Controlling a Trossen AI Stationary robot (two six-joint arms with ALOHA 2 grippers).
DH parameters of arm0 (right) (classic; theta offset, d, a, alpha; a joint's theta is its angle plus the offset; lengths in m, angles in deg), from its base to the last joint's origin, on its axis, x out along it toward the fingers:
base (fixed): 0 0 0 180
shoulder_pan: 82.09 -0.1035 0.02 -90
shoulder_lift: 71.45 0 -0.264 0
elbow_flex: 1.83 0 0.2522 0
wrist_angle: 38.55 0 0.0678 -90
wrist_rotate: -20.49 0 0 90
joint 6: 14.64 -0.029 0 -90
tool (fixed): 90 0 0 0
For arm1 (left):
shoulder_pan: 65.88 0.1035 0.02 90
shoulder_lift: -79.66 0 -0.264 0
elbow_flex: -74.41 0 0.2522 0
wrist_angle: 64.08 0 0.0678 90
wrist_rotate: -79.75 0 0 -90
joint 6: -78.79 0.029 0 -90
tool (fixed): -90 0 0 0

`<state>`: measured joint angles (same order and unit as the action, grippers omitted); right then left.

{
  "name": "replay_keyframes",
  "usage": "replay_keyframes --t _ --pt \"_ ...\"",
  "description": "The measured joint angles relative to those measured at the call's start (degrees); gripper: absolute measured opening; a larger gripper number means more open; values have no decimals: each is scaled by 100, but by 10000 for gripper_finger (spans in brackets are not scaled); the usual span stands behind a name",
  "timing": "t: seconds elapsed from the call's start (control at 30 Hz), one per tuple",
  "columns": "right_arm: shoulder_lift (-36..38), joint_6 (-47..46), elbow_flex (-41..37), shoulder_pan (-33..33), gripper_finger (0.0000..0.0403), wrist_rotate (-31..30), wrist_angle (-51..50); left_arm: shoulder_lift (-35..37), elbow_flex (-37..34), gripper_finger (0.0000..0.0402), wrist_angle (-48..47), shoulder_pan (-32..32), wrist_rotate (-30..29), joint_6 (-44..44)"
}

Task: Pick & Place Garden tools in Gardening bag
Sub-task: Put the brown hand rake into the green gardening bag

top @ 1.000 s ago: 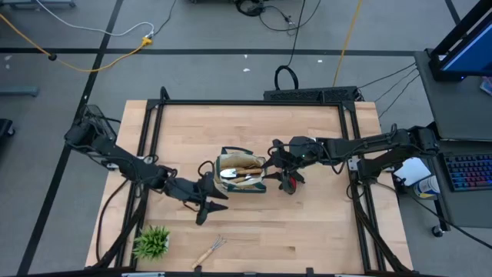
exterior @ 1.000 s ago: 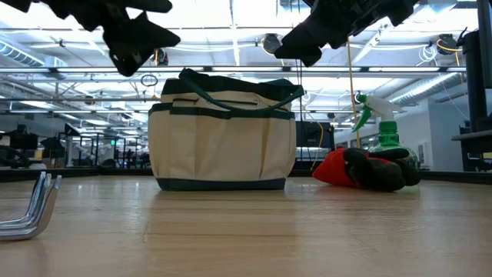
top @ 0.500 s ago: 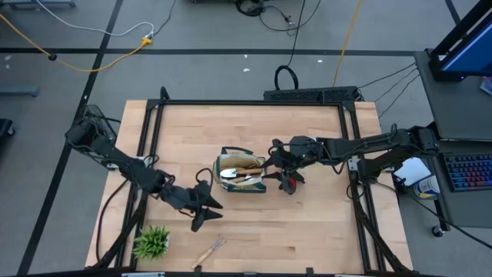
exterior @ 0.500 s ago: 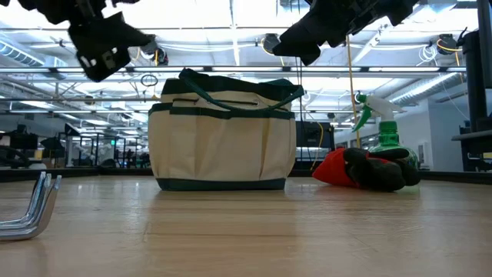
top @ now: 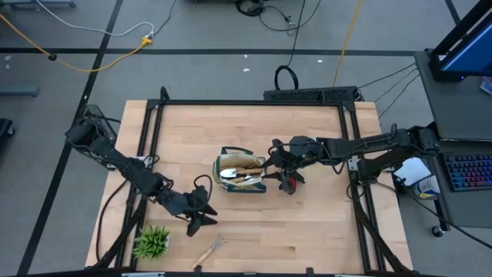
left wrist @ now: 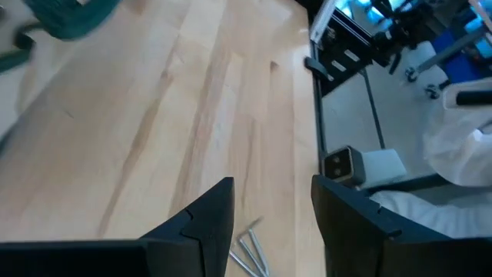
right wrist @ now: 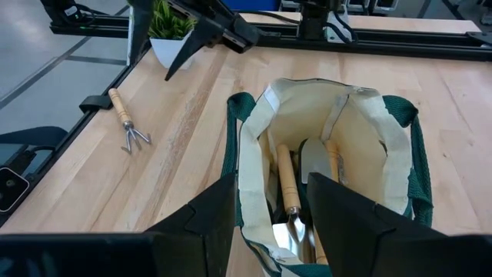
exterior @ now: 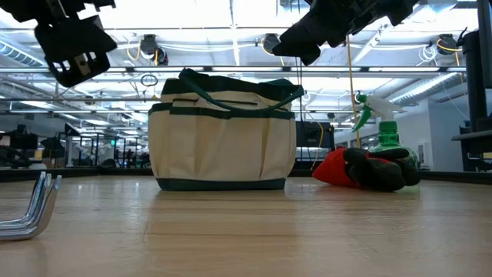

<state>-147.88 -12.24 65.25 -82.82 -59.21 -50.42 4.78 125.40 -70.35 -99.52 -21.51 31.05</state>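
Below, the left jaws [top: 201,221] hang open and empty over the bench [top: 307,223], just beside the rake [top: 209,251], which lies near the front edge to the right of the plant [top: 151,241]. The right jaws [top: 269,171] stand parted, holding nothing, over the bag's [top: 240,171] right rim. Inside the bag lie wooden-handled trowels [right wrist: 296,196]. Gloves [exterior: 361,169] and the spray bottle [exterior: 384,135] sit right of the bag.
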Motion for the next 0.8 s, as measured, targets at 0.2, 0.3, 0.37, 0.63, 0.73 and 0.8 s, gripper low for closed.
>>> replay_keyframes --t 0.2,0.3,0.37,0.63,0.73,0.8 --pt "0 0 0 -1 155 1 0 0 0 177 -4 -111 124 35" --pt "0 0 0 0 155 0 0 0 0 177 -4 -170 124 45" --pt "0 0 0 0 155 0 0 0 0 177 -4 -204 127 38" --pt "0 0 0 -1 155 0 0 0 0 177 -11 -372 136 -148" --pt "0 0 0 0 155 0 0 -79 0 177 -27 -433 141 -267" --pt "0 0 0 -2 155 1 0 -158 0 177 -50 -475 141 -382"
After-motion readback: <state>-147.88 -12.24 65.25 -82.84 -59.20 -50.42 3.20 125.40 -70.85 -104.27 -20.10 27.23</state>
